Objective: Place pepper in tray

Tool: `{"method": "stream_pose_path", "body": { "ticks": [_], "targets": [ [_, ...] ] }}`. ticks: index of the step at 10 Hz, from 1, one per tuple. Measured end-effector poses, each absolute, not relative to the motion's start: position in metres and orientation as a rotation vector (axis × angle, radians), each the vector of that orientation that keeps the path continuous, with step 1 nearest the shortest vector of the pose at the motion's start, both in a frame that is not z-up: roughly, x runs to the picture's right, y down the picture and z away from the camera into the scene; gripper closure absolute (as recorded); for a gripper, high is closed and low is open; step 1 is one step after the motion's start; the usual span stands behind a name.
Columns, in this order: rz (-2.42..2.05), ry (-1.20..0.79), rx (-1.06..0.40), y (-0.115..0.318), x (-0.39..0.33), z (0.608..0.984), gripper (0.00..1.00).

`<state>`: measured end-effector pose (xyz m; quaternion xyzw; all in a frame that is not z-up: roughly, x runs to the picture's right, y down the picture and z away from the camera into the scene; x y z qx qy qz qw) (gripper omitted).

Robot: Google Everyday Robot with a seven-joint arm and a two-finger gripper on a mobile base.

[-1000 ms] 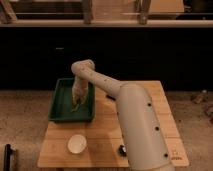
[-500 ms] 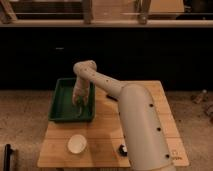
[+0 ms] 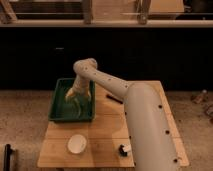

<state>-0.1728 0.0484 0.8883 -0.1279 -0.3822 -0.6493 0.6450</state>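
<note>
A green tray point(image 3: 56, 104) stands on the left part of the wooden table. My arm reaches from the lower right over the table, and my gripper point(image 3: 76, 100) hangs over the tray. A small yellowish shape point(image 3: 71, 94) sits at the gripper's left side; it may be the pepper, but I cannot tell whether it is held or lying in the tray.
A white bowl point(image 3: 76, 143) sits on the table in front of the tray. A dark stick-like object point(image 3: 114, 98) lies right of the tray. A small black and white object point(image 3: 123, 148) is near the front edge. A dark counter wall runs behind.
</note>
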Motion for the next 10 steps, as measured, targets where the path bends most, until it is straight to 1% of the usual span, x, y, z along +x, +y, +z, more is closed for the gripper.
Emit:
{"method": "stream_pose_path", "body": {
  "ticks": [3,10],
  "targets": [
    [-1.501,-0.853,-0.233,0.033,-0.182,0.872,0.20],
    [-1.520,-0.818,-0.186,0.016,-0.182,0.852,0.20]
  ]
}}
